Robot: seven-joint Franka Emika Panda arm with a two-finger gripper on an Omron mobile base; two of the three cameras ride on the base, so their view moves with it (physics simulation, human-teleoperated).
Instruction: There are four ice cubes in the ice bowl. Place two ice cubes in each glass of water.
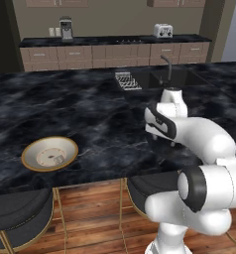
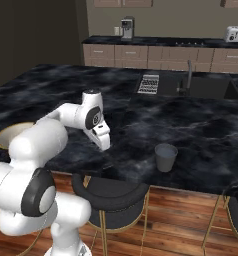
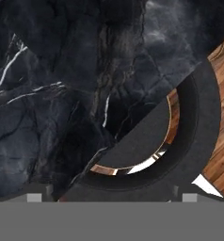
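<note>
The ice bowl (image 1: 49, 154) sits on the dark marble tabletop (image 1: 90, 114) near its front edge, holding small pale ice cubes (image 1: 57, 159) on its cream inside. A glass of water (image 2: 166, 157) stands well apart from it, also by the front edge. The arm reaches low over the tabletop edge between them, above a black stool (image 2: 111, 196); the tool (image 2: 104, 145) points downward with its jaws spread wide, gripping nothing.

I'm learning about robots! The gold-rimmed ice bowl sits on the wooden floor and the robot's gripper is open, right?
Not quite. The ice bowl sits on the dark marble counter, not the floor; the left base view shows it. The gripper is open, as you said.
</note>
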